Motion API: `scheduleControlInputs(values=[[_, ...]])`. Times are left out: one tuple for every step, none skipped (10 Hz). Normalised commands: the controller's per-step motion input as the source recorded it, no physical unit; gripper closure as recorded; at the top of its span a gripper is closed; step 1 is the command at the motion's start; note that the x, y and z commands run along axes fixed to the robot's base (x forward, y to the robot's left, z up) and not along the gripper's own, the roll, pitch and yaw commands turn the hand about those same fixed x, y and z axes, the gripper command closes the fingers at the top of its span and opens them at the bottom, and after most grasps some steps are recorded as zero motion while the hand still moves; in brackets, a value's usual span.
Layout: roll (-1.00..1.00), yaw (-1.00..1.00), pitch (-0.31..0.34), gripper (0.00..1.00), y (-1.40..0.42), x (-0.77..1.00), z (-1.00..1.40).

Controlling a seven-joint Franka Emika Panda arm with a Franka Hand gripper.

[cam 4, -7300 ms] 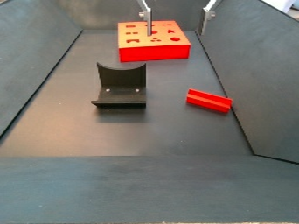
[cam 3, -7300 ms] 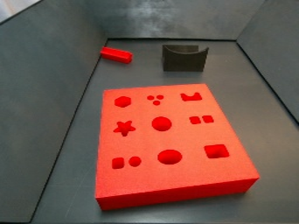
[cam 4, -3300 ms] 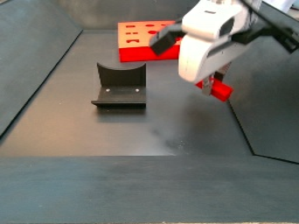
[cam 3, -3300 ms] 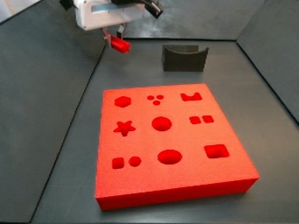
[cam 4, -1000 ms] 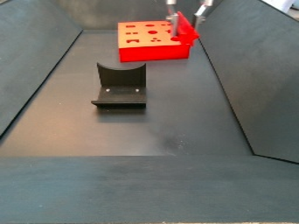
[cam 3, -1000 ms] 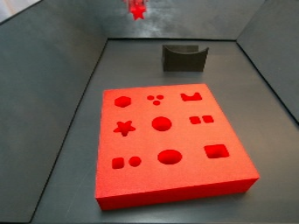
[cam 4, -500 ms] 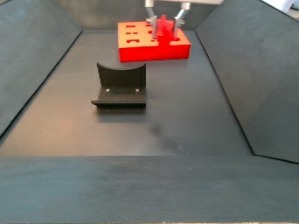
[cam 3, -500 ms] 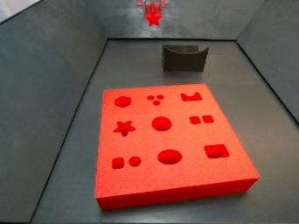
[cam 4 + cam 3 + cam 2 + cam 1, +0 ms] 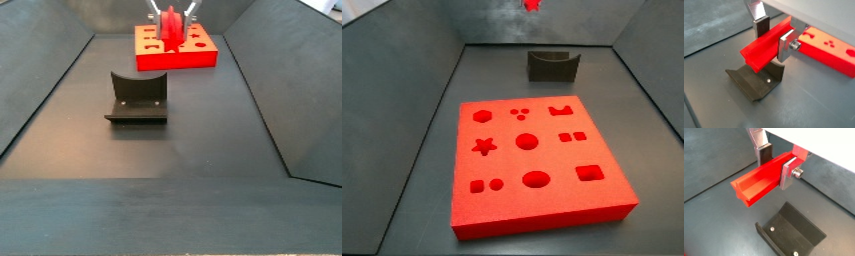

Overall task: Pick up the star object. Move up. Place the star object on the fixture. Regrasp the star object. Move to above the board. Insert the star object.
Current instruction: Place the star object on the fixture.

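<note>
Claw point(image 9: 775, 164) clamps star object point(image 9: 759, 180) | above fixture point(image 9: 756, 80) | arm cropped

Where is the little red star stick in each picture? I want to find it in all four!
Wrist view: the star object sits mid-picture, clamped in the gripper, above the fixture.
Wrist view: star object in the gripper, over the fixture, board behind.
Side view: star object at the top edge, above the fixture.
Side view: star object at top centre, before the board.
Shared landmark: the fixture.
</note>
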Motion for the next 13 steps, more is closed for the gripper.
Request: scheduleControlInputs(values=[[-1.00, 0.00, 0.195, 1.00, 0.22, 1.00, 0.09], [-1.00, -0.02, 0.209, 1.00, 0.14, 0.93, 0.04], [-1.00, -0.03, 0.214, 1.00, 0.12, 0.89, 0.02], [-1.00, -0.06, 0.223, 1.00, 0.09, 0.79, 0.01], [-1.00, -0.09, 0.231, 1.00, 0.07, 0.70, 0.00], [-0.89, -0.11, 0.210, 1.00, 0.06, 0.63, 0.00], [-0.79, -0.11, 0.187, 1.00, 0.06, 0.59, -0.01], [-0.58, -0.12, 0.146, 1.00, 0.06, 0.50, -0.01], [-0.43, -0.12, 0.121, 1.00, 0.06, 0.43, -0.01], [-0.26, -0.11, 0.100, 1.00, 0.05, 0.34, -0.01], [-0.22, -0.11, 0.088, 1.00, 0.04, 0.29, 0.00], [-0.19, -0.09, 0.072, 1.00, 0.05, 0.19, -0.01], [-1.00, -0.15, -0.045, 1.00, 0.06, 0.11, -1.00]])
